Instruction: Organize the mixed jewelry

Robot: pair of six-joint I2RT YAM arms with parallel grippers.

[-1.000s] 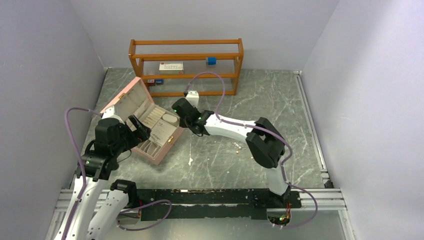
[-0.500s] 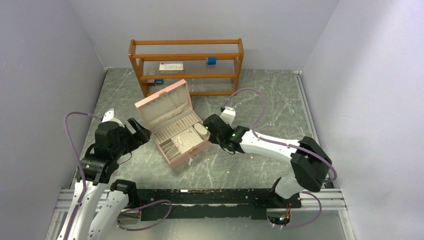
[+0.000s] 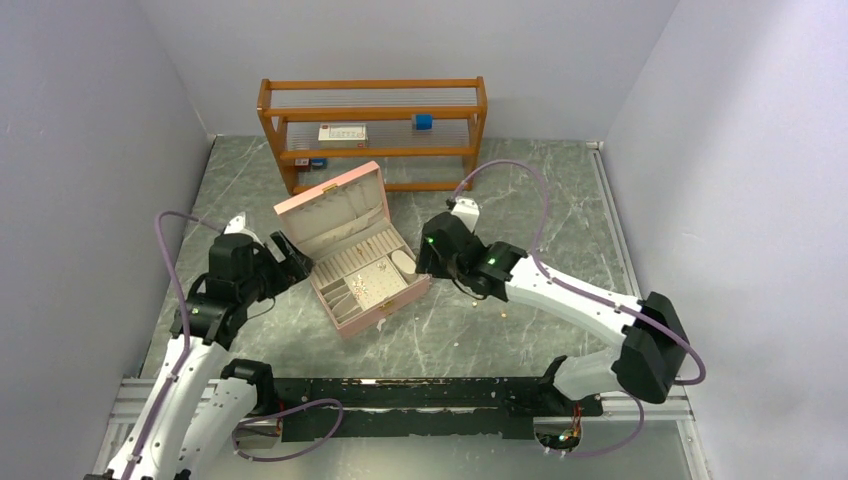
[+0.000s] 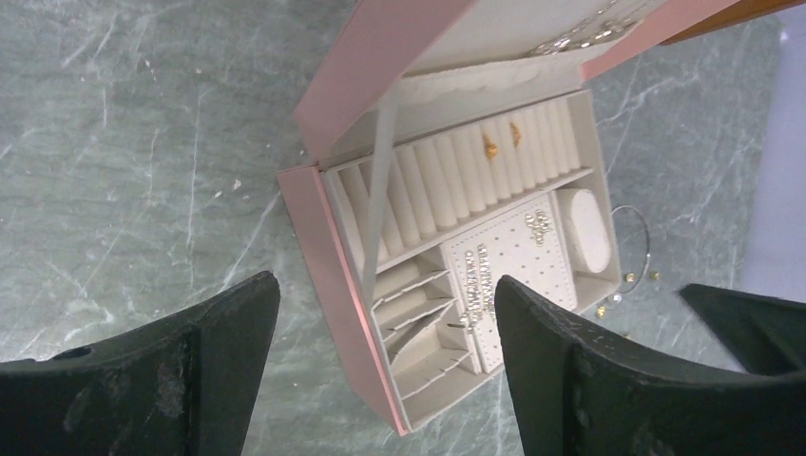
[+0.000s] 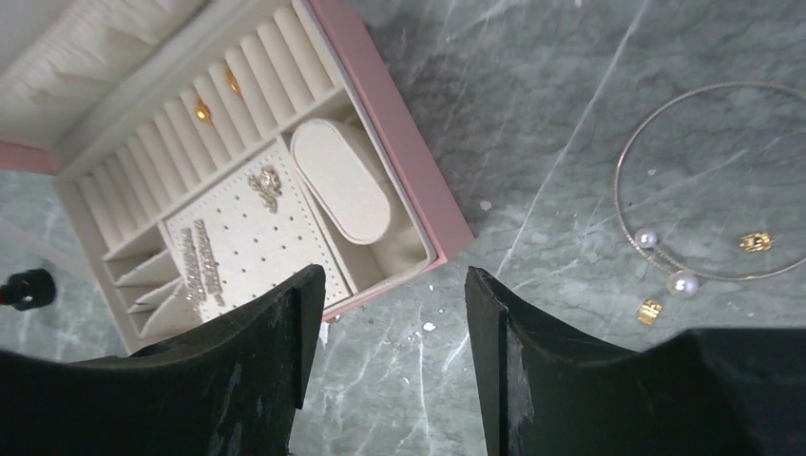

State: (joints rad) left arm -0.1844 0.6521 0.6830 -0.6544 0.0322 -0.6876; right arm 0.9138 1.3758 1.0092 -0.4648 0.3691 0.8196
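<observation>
2 gold pieces (image 5: 202, 112) sit in the ring rolls (image 5: 152, 142) of the open pink jewelry box (image 5: 399, 161), with silver pieces (image 5: 195, 256) on its perforated panel (image 5: 249, 237). Just beside the box, on the marble table (image 3: 560, 200), lie a pearl-tipped bangle (image 5: 681, 283) and 2 small gold bits (image 5: 756, 242). The left gripper (image 4: 385, 290) and right gripper (image 5: 394, 275) flank the box, jaws wide and holding nothing.

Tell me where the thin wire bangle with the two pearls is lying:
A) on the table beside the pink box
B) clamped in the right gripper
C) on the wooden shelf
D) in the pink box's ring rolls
A: the right wrist view shows the bangle lying flat on the marble table, outside the wall of the pink box, with nothing gripping it.
</observation>
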